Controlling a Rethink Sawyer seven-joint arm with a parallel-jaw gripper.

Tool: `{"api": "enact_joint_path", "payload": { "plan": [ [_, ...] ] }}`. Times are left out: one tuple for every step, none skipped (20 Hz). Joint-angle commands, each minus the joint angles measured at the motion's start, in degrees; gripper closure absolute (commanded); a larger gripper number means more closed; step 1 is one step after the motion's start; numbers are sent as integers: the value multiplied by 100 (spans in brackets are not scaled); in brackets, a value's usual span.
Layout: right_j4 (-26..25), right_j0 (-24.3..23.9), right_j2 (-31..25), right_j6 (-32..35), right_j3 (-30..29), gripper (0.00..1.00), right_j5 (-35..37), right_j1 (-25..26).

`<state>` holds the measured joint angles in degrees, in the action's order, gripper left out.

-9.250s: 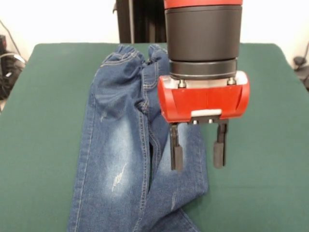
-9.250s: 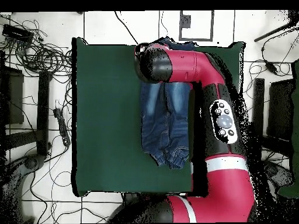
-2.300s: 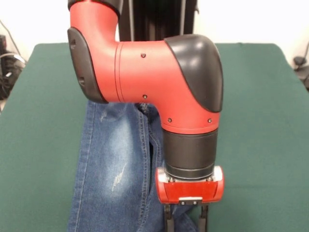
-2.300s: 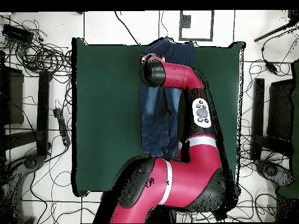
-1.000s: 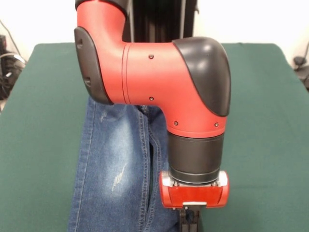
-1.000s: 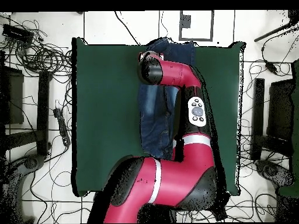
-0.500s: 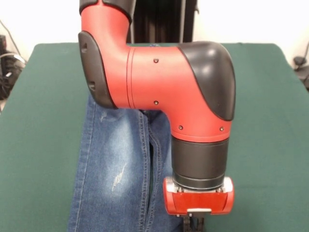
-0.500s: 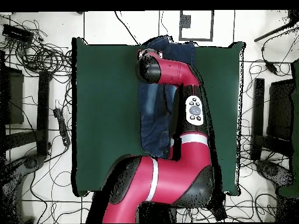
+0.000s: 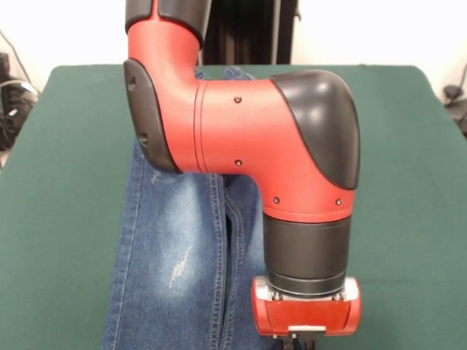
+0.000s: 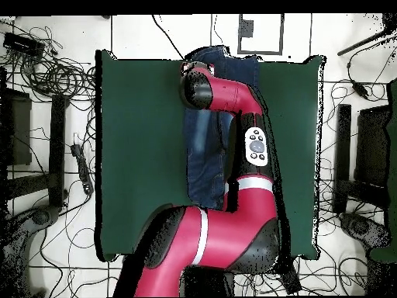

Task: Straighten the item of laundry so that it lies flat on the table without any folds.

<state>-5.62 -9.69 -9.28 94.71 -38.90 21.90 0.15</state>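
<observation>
The blue denim jeans (image 9: 175, 240) lie lengthwise down the middle of the dark green table (image 9: 66, 189), with a faded thigh patch on the left leg. The cuffs peek out behind the arm at the far side. The two legs lie close together with a dark gap between them. My gripper (image 9: 299, 344) sits at the picture's bottom edge over the right leg, its fingers drawn together on the denim. In the overhead view the jeans (image 10: 203, 167) run along the table (image 10: 139, 155), their waist end at the table's top edge. There the arm's end covers the gripper.
The red arm (image 9: 248, 138) spans the middle of the front view and hides much of the jeans. In the overhead view, cables (image 10: 46, 70) and black stands (image 10: 58, 147) lie on the floor to the left of the table. More equipment (image 10: 372, 155) stands on the right.
The gripper went from open to shut on the right leg, then moved toward the camera and lower in the front view. The left leg of the jeans has stayed in place.
</observation>
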Motion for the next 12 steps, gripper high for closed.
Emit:
{"api": "enact_joint_path", "payload": {
  "plan": [
    [434,312,-635,1081,-257,100,-92,179],
    [478,326,-604,1120,-255,100,-69,177],
    [540,358,-561,1206,-236,100,-41,185],
    [605,383,-527,1311,-237,100,-32,182],
    [671,424,-478,1402,-210,100,-34,187],
    [728,458,-445,1468,-195,100,-9,187],
    [786,492,-411,1534,-179,100,17,188],
    [841,522,-367,1615,-184,100,2,184],
    [902,553,-339,1666,-159,100,-8,193],
    [969,569,-324,1707,-154,100,-33,200],
    [1029,590,-302,1731,-128,100,-41,214],
    [1066,603,-295,1720,-121,100,-91,221]
  ]
}}
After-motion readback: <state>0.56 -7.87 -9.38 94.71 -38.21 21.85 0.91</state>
